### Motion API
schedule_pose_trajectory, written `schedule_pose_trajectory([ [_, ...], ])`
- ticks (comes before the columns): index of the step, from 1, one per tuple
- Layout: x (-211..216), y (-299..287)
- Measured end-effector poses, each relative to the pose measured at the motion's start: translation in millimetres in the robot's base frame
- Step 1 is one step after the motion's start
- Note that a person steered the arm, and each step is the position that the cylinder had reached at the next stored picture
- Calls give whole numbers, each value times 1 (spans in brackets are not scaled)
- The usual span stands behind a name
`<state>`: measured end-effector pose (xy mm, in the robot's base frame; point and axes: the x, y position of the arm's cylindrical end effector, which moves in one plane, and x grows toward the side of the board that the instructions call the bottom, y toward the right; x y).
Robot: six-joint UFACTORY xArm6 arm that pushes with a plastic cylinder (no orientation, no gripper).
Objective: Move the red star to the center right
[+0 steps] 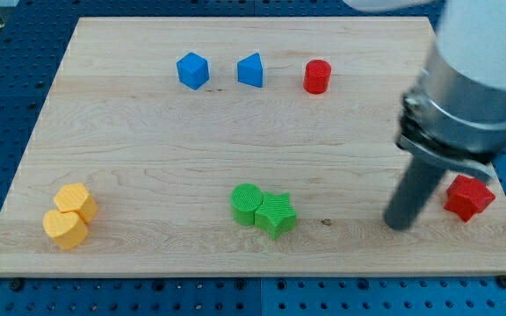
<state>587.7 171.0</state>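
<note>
The red star (469,197) lies near the board's right edge, low in the view. My tip (400,225) rests on the board a short way to the star's left and slightly lower, with a gap between them. The rod and the arm's grey body rise toward the view's top right and hide part of the board behind them.
A wooden board (148,149) holds a red cylinder (317,76), a blue triangular block (250,70) and a blue cube (192,70) near the top, a green cylinder (247,204) touching a green star (277,213) at bottom centre, and a yellow hexagon (76,201) and yellow heart (64,228) at bottom left.
</note>
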Motion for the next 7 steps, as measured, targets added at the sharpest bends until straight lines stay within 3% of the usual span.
schedule_pose_trajectory([
  [1,29,33],
  [2,29,65],
  [7,-50,70],
])
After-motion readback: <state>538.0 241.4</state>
